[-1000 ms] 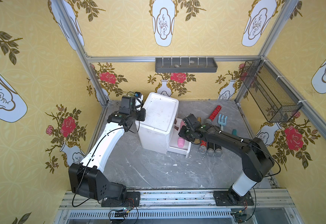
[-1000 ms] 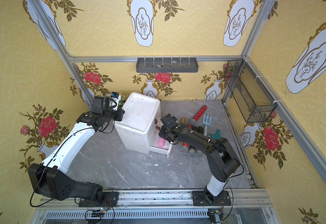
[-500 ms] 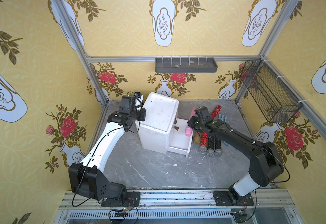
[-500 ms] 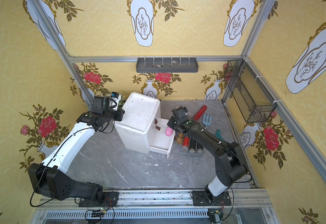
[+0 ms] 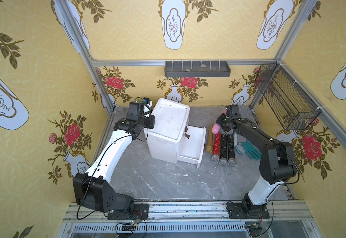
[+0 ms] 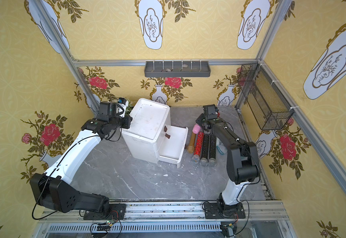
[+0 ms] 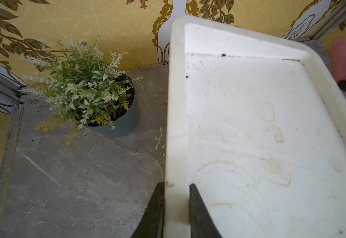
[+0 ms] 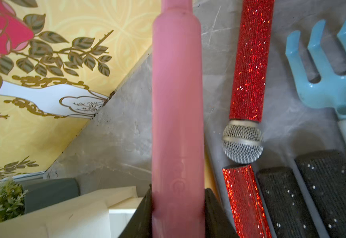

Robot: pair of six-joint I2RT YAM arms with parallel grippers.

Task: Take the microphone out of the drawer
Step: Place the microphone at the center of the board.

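The right jaws are clamped on the pink microphone [image 8: 177, 103], clear of the open drawer [image 5: 192, 144] and above the glitter microphones [image 5: 223, 147] lying on the tabletop [image 5: 168, 181]. Its smooth barrel could slide out (that plastic looks slick) and scatter the row. The left jaws pinch the cabinet's rim [image 7: 176, 123].

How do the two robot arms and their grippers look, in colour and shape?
The left arm and right arm have black joints and bases, white link shells and thin black cables. The left gripper and right gripper have black, tapered fingers.
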